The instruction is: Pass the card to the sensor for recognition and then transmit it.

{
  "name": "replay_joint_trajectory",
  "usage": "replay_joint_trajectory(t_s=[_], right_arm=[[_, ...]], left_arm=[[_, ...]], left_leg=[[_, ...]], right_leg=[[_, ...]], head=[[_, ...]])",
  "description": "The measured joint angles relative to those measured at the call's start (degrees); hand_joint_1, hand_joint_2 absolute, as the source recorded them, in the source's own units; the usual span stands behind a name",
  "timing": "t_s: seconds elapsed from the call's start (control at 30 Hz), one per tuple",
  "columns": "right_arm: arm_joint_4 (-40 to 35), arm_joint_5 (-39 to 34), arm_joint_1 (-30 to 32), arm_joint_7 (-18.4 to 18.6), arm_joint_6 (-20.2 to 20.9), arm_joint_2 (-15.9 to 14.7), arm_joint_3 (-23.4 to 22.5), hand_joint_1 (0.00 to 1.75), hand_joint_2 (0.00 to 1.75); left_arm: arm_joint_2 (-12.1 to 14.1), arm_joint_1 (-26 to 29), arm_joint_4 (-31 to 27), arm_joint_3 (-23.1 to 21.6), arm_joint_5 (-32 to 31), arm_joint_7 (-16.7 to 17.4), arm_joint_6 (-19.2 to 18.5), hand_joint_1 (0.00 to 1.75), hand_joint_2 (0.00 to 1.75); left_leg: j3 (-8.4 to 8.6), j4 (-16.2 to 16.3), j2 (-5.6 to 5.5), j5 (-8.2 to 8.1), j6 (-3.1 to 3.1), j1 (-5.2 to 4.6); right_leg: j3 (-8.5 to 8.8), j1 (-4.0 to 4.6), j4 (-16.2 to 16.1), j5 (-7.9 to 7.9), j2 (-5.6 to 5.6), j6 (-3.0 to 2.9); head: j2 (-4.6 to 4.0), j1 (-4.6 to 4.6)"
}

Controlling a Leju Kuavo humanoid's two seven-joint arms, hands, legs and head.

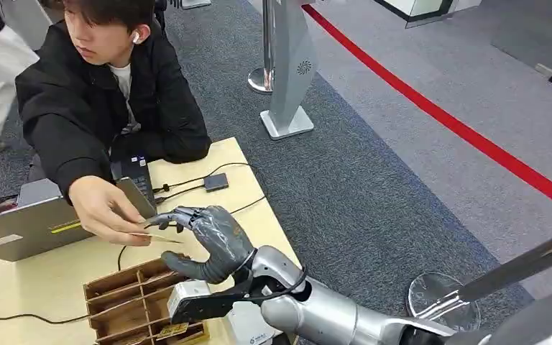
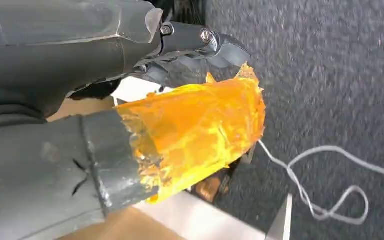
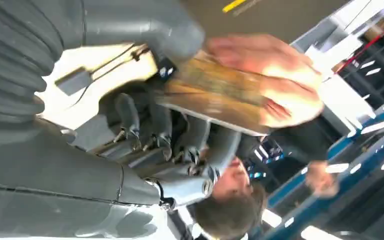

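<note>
A: Head view first. Where was the card [image 1: 159, 237]?

B: Above the tabletop [image 1: 50, 277], toward its middle, lying nearly flat between the person's hand [image 1: 106, 210] and the robot's right hand [image 1: 205, 241]. It was thin and edge-on from there, so hard to read.

A: Did the right hand have it?

B: The right wrist view showed the card [image 3: 215, 95] lying against the thumb, with the darker fingers [image 3: 130, 120] beneath it, and the person's fingers [image 3: 280, 95] clasped over the far end. So both touched it; I read the robot's hand as releasing it, though motion blur kept that from being crisp.

A: And the left hand [image 2: 130, 115]?

B: It hung off the table, over dark carpet [image 2: 330, 75] with a loose grey cable [image 2: 325, 200]. Orange translucent wrap covered the thumb tip. Fingers were extended, the hand open.

A: Anything else on the table?

B: A wooden divided tray [image 1: 140, 305] at the near edge, a laptop [image 1: 29, 226] at the left edge, and a small dark sensor box [image 1: 215, 181] on a cable near the far edge.
</note>
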Motion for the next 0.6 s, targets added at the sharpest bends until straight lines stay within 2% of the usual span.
replay_joint_trajectory(t_s=[0.1, 0.37, 0.53, 0.6], right_arm=[[0.0, -2.0, -0.5, -0.8, 0.9, 0.0, 0.7, 0.00, 0.00], [1.2, -8.3, -2.6, -2.0, 4.9, 0.0, 2.6, 0.00, 0.00], [1.8, -8.9, -3.4, -2.3, 4.9, 0.0, 3.5, 0.00, 0.00], [2.0, -10.0, -3.9, -2.9, 4.7, 0.0, 4.0, 0.00, 0.00]], left_arm=[[0.0, 0.6, 0.0, 0.0, 0.0, 0.0, -2.4, 0.00, 0.00], [0.5, 3.2, 0.0, 0.0, 0.0, -1.1, -12.8, 0.00, 0.00], [0.5, 4.5, 0.0, 0.0, 0.0, -1.3, -16.1, 0.00, 0.00], [0.5, 5.3, -0.7, 0.0, 0.0, -1.8, -21.1, 0.00, 0.00]], left_leg=[[0.00, 0.0, 0.00, 0.00, 0.00, 0.00], [0.01, 0.0, 0.03, 0.00, 0.00, 0.05], [0.00, 0.0, 0.03, 0.00, 0.00, 0.06], [0.01, 0.0, 0.06, 0.00, 0.00, 0.10]], right_leg=[[0.00, 0.00, 0.0, 0.00, 0.00, 0.00], [-0.01, 0.04, 0.0, 0.00, 0.03, 0.00], [-0.01, 0.05, 0.0, 0.00, 0.03, 0.00], [-0.01, 0.08, 0.0, 0.00, 0.06, -0.01]], head=[[0.00, 0.02], [0.00, 0.00], [0.00, 0.00], [0.00, 0.00]])
